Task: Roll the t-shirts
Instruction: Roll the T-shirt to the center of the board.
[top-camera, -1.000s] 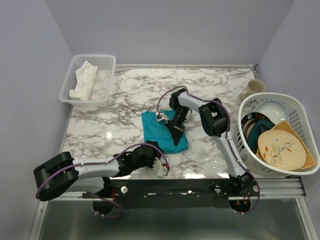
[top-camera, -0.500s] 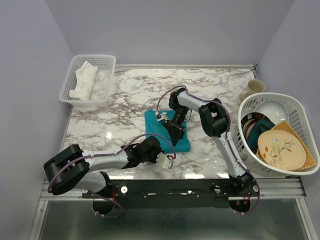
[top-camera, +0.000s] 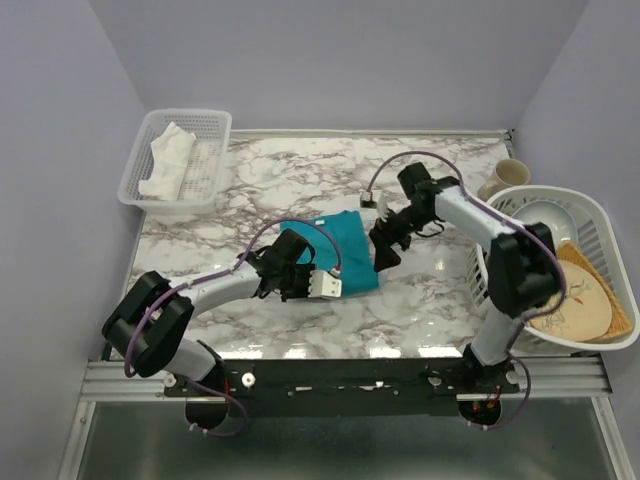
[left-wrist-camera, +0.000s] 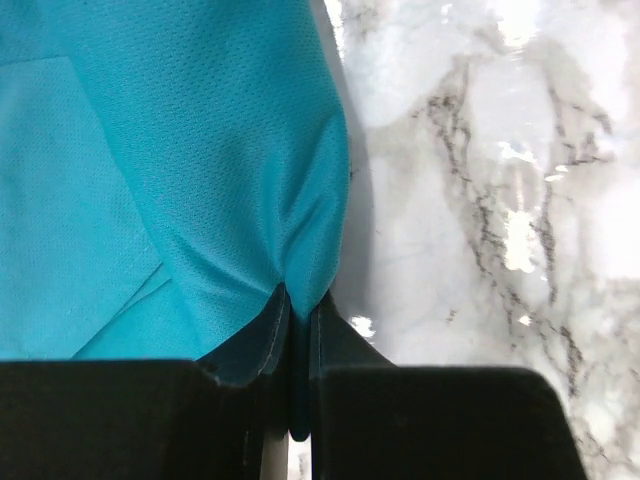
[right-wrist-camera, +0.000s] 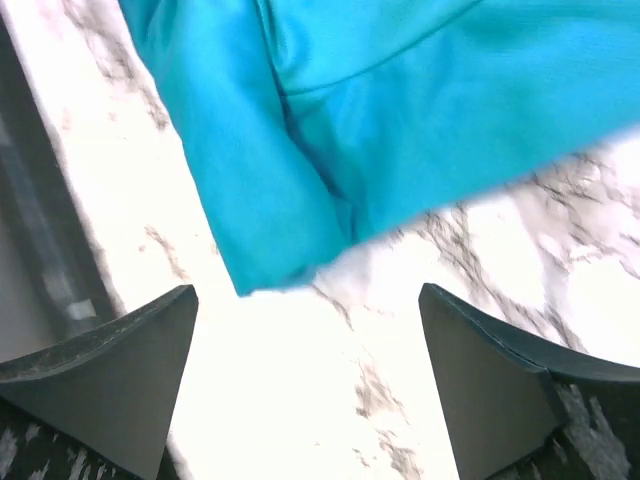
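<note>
Our left end effector (left-wrist-camera: 298, 325) pinches a fold at the edge of the t-shirt (left-wrist-camera: 180, 150). The cloth spreads ahead of it and to its left on the bench (left-wrist-camera: 480, 200). Our right end effector (right-wrist-camera: 307, 296) stands open, with the shirt's corner just ahead of its fingers. We cannot tell the bundle's long axis or which way the collar points.

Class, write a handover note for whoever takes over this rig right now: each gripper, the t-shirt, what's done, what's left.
Left gripper: shut on the t-shirt at its edge.
Right gripper: open, empty, over the table just off a corner of the t-shirt.
T-shirt: mid-table, folded in layers.
Done: folding, it seems.
Left: the roll; none visible yet.
</note>
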